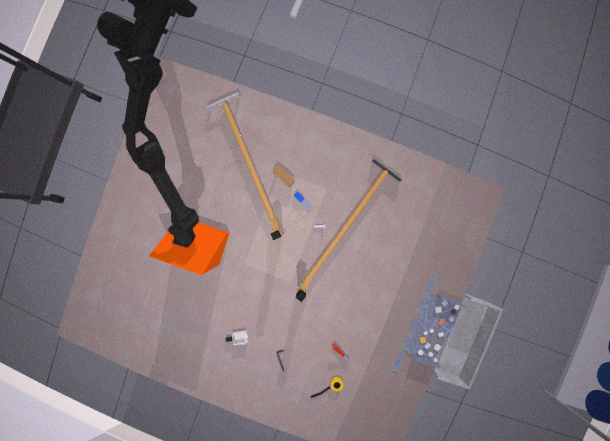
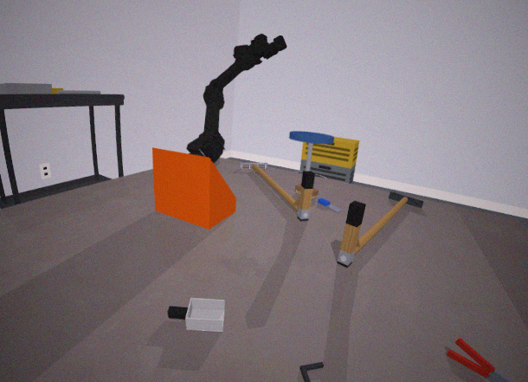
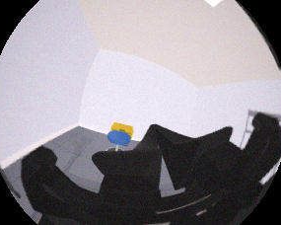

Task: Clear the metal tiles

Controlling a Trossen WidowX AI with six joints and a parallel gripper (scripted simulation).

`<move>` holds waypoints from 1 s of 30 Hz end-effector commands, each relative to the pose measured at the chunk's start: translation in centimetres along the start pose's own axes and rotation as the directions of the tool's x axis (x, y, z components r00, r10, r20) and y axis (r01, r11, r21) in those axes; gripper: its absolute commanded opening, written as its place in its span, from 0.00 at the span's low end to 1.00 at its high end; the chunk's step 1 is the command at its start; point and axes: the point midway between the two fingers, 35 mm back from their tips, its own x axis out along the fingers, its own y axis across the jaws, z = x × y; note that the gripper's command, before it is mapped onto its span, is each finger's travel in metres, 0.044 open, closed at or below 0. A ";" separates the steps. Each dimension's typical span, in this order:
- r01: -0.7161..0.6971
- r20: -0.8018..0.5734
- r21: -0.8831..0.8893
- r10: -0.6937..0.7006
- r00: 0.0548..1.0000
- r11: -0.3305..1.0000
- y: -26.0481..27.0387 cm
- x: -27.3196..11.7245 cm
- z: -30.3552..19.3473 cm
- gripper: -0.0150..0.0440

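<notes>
Arm [image 1: 137, 100] [image 2: 212, 117] stood by the orange block [image 1: 212, 240] [image 2: 182, 189], raised well above the worktop [image 1: 120, 293] [image 2: 255, 280]. Jaws [image 2: 280, 42] together, nothing between them; aimed out toward the walls.

Long scraper [image 1: 345, 230] [image 2: 383, 223] lay on the worktop, well apart from the jaws: dark flat blade at one end, black-capped grip standing up at the other. Tined rake [image 1: 250, 168] [image 2: 277, 187] lay nearer the arm, its handle slanting the other way.

Steel bench plate [image 1: 416, 333] still to be cleared: small pieces [image 1: 438, 309] scattered over it, mostly white, a few orange, yellow or dark. Catch box [image 1: 462, 333] adjoined its far end; contents too unclear to tell.

Also noted: white pan [image 1: 240, 337] [image 2: 205, 315], hex key [image 1: 281, 361] [image 2: 305, 368], red-handled tool [image 1: 339, 350] [image 2: 473, 359], all near the worktop's lower side from above.
</notes>
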 end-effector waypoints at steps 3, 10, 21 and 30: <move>0.046 -0.033 0.004 -0.046 0.998 0.999 -2.8 0.4 -1.1 0.25; 0.095 -0.069 0.006 -0.095 0.993 0.995 -5.5 0.6 -2.3 0.25; 0.169 -0.128 0.008 -0.166 0.978 0.986 -9.7 0.6 -4.3 0.25; 0.225 -0.178 0.008 -0.220 0.959 0.974 -13.0 0.4 -6.1 0.25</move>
